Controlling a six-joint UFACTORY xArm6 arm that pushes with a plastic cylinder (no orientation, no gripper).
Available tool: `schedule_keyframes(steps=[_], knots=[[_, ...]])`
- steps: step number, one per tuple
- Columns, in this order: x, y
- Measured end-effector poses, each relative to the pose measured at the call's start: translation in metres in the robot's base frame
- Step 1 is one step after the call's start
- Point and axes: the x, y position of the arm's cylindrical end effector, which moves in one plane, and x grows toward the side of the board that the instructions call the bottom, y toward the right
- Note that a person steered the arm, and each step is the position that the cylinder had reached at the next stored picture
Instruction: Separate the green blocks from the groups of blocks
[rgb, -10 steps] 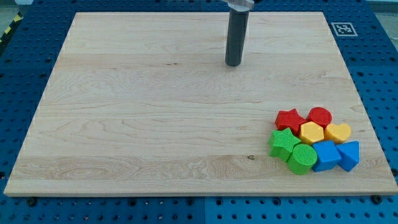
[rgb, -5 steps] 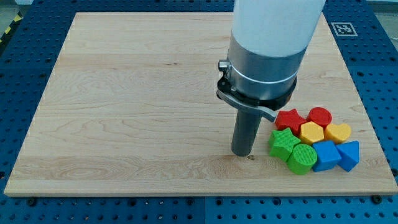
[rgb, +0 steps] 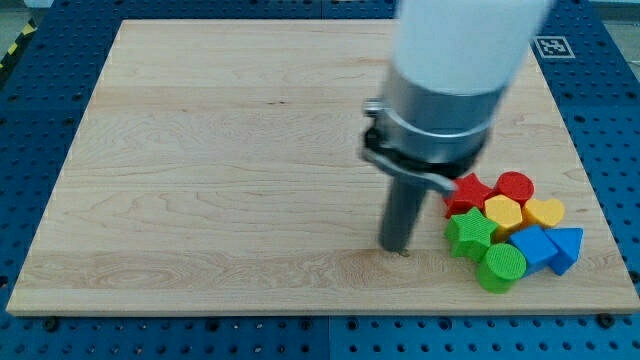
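camera view shows one cluster of blocks at about four o'clock on the table (rgb: 200, 200), and the green ones are not yet free of it. my tip (rgb: 398, 249) is moving low over the wood a short way from the green star (rgb: 469, 235), at its nine o'clock, with a clear gap of table between them as far as i can tell. there is no claw on this arm, only the rod, so there is nothing to be apart or together. the green cylinder (rgb: 501, 267) sits at five o'clock of the star, touching the blue cube (rgb: 531, 247). the red star (rgb: 469, 192), red cylinder (rgb: 515, 186), yellow hexagon (rgb: 502, 214), yellow heart (rgb: 544, 212) and blue triangle (rgb: 567, 247) pack in close behind. i judge the job barely begun: both greens need sliding out toward nine o'clock, and from this side my tip would only press them inward.
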Motion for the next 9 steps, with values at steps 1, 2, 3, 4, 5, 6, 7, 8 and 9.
schedule_keyframes(steps=[1, 2, 3, 4, 5, 6, 7, 8, 9], knots=[[-0.044, -0.063], [-0.113, -0.07], [-0.148, -0.066], [-0.148, -0.066], [-0.148, -0.05], [-0.148, -0.005], [-0.151, 0.063], [-0.15, 0.147], [-0.125, 0.212]])
